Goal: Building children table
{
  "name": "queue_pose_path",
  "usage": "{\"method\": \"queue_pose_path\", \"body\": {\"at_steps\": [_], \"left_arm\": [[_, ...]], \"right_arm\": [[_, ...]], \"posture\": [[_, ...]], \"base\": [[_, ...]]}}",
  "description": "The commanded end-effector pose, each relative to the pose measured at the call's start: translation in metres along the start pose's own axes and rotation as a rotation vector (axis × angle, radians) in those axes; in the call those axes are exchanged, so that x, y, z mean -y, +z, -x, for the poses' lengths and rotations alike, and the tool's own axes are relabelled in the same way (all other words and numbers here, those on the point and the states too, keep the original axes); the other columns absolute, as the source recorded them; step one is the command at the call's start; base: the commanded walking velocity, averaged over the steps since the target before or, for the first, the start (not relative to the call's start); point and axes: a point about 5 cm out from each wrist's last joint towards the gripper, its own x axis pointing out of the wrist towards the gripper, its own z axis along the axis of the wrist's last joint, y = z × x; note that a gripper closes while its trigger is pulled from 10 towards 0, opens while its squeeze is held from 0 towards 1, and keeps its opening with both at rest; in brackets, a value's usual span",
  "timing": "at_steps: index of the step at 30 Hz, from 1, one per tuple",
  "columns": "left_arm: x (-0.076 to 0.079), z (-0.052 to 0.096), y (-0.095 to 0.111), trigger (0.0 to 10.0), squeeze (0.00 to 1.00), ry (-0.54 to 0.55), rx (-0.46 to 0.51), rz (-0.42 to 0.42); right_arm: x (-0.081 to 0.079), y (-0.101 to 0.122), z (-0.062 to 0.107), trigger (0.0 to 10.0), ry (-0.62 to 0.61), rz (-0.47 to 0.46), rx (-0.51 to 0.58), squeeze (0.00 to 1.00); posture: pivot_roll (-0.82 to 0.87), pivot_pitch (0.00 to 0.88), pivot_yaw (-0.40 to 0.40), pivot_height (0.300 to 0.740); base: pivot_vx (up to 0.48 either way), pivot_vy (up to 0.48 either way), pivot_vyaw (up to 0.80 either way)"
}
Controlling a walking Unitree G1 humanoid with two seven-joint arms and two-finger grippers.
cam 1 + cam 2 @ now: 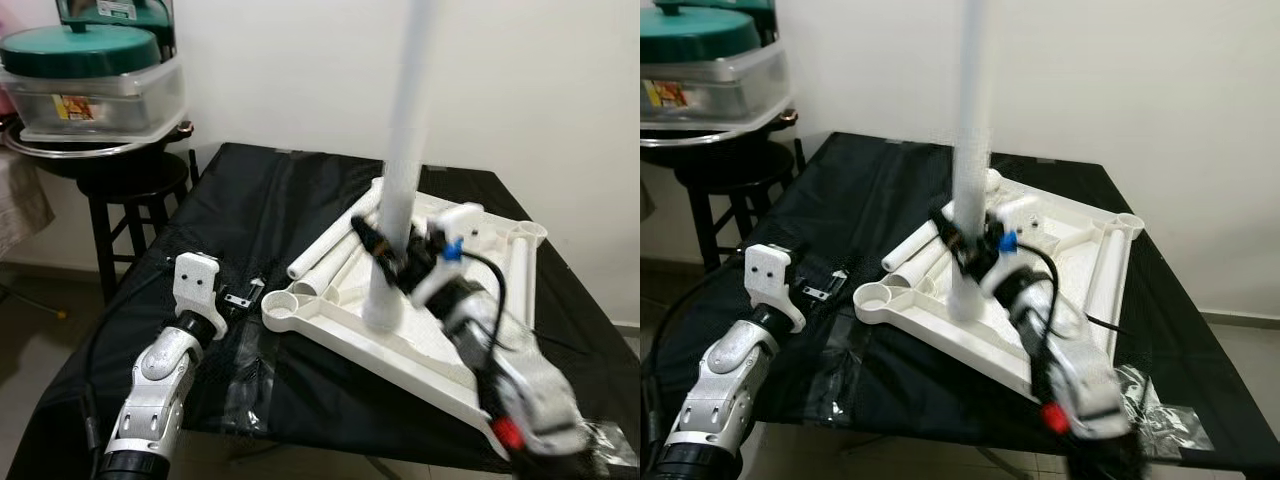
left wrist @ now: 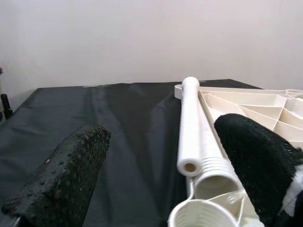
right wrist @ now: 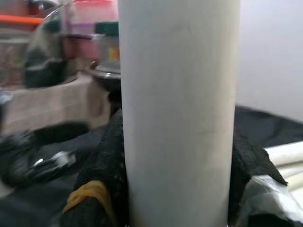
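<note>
A white leg (image 1: 402,160) is being held upright above the upturned tabletop (image 1: 420,345), its foot clear of the sockets. The right tool (image 1: 385,258) is clamping it low on the shaft, fingers pressing both sides. The tabletop is lying underside up on the black-draped bench (image 1: 250,200), with spare legs (image 1: 325,250) lying against its left edge. The left tool (image 1: 235,298) is hovering just beside the corner socket (image 1: 288,303), its fingers spread apart and gripping nothing. The leg is looking like light, stiff, smooth plastic; a low grip is likely giving the best control, though the tall shaft could tip. A stool (image 1: 125,195) is carrying tubs behind.
</note>
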Motion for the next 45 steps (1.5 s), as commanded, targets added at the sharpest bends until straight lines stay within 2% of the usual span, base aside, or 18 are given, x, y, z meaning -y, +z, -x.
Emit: {"method": "queue_pose_path", "body": {"at_steps": [1, 3, 5, 9, 16, 18, 20, 22, 23, 24, 26, 27, 28, 29, 31, 33, 35, 45], "left_arm": [[-0.001, 0.003, -0.004, 10.0, 0.00, -0.001, -0.022, 0.011], [0.000, 0.003, -0.006, 10.0, 0.00, -0.010, -0.034, 0.013], [0.001, 0.003, -0.008, 10.0, 0.00, -0.015, -0.039, 0.014], [0.002, 0.002, -0.008, 10.0, 0.00, -0.019, -0.043, 0.016], [0.000, 0.004, -0.009, 10.0, 0.00, -0.017, -0.053, 0.014], [-0.002, 0.005, -0.011, 10.0, 0.00, -0.015, -0.061, 0.015], [-0.002, 0.005, -0.011, 10.0, 0.00, -0.015, -0.063, 0.015], [0.002, 0.003, -0.014, 10.0, 0.00, -0.029, -0.071, 0.019], [0.002, 0.003, -0.014, 10.0, 0.00, -0.029, -0.071, 0.019], [0.003, 0.003, -0.015, 10.0, 0.00, -0.033, -0.072, 0.020], [0.004, 0.002, -0.015, 10.0, 0.00, -0.034, -0.071, 0.021], [0.004, 0.002, -0.015, 10.0, 0.00, -0.034, -0.071, 0.021], [0.003, 0.001, -0.014, 10.0, 0.00, -0.030, -0.069, 0.020], [0.003, 0.001, -0.014, 10.0, 0.00, -0.030, -0.069, 0.020], [0.000, 0.003, -0.014, 10.0, 0.00, -0.018, -0.068, 0.017], [0.000, 0.003, -0.014, 10.0, 0.00, -0.018, -0.068, 0.017], [-0.003, 0.005, -0.016, 10.0, 0.00, -0.008, -0.072, 0.012], [-0.002, 0.005, -0.016, 10.0, 0.00, -0.003, -0.071, 0.013]], "right_arm": [[-0.004, 0.006, 0.008, 10.0, 0.082, 0.011, -0.021, 0.00], [-0.004, 0.008, 0.021, 10.0, 0.135, -0.014, -0.064, 0.00], [-0.005, 0.009, 0.023, 10.0, 0.159, -0.054, -0.072, 0.00], [-0.016, 0.005, 0.033, 10.0, 0.245, -0.022, -0.127, 0.00], [-0.018, 0.004, 0.042, 10.0, 0.265, -0.054, -0.145, 0.00], [-0.021, -0.002, 0.059, 10.0, 0.304, -0.092, -0.197, 0.00], [-0.022, -0.003, 0.064, 10.0, 0.316, -0.104, -0.211, 0.00], [0.011, -0.010, 0.057, 10.0, 0.017, -0.031, -0.186, 0.00], [0.011, -0.010, 0.057, 10.0, 0.017, -0.031, -0.186, 0.00], [0.026, -0.012, 0.053, 10.0, -0.131, -0.030, -0.160, 0.00], [0.044, -0.015, 0.046, 10.0, -0.314, -0.024, -0.113, 0.00], [0.044, -0.015, 0.046, 10.0, -0.314, -0.024, -0.113, 0.00], [0.049, -0.014, 0.041, 10.0, -0.393, -0.030, -0.058, 0.00], [0.049, -0.014, 0.041, 10.0, -0.393, -0.030, -0.058, 0.00], [0.051, -0.011, 0.031, 10.0, -0.473, -0.063, 0.036, 0.00], [0.051, -0.011, 0.031, 10.0, -0.473, -0.063, 0.036, 0.00], [0.043, -0.018, 0.020, 10.0, -0.482, -0.147, 0.072, 0.00], [0.029, -0.050, 0.009, 10.0, -0.528, -0.333, 0.046, 0.00]], "posture": [[0.06, 0.000, -0.077, 0.740], [0.05, 0.000, -0.073, 0.740], [0.05, 0.000, -0.073, 0.740], [0.05, 0.000, -0.074, 0.740], [0.05, 0.000, -0.072, 0.740], [0.04, 0.000, -0.065, 0.740], [0.04, 0.000, -0.064, 0.740], [0.02, 0.000, -0.052, 0.740], [0.02, 0.000, -0.052, 0.740], [0.03, 0.000, -0.052, 0.740], [0.03, 0.000, -0.057, 0.740], [0.03, 0.000, -0.057, 0.740], [0.05, 0.000, -0.065, 0.740], [0.05, 0.000, -0.065, 0.740], [0.05, 0.000, -0.068, 0.740], [0.05, 0.000, -0.068, 0.740], [0.06, 0.000, -0.075, 0.740], [0.06, 0.000, -0.079, 0.740]], "base": [[0.000, 0.000, 0.00], [0.000, 0.000, 0.00], [0.000, 0.000, 0.00], [0.000, 0.000, 0.00], [0.000, 0.000, 0.00], [0.000, 0.000, 0.00], [0.000, 0.000, 0.00], [0.000, 0.000, 0.00], [0.000, 0.000, 0.00], [0.000, 0.000, 0.00], [0.000, 0.000, 0.00], [0.000, 0.000, 0.00], [0.000, 0.000, 0.00], [0.000, 0.000, 0.00], [0.000, 0.000, 0.00], [0.000, 0.000, 0.00], [0.000, 0.000, 0.00], [0.000, 0.000, 0.00]]}}
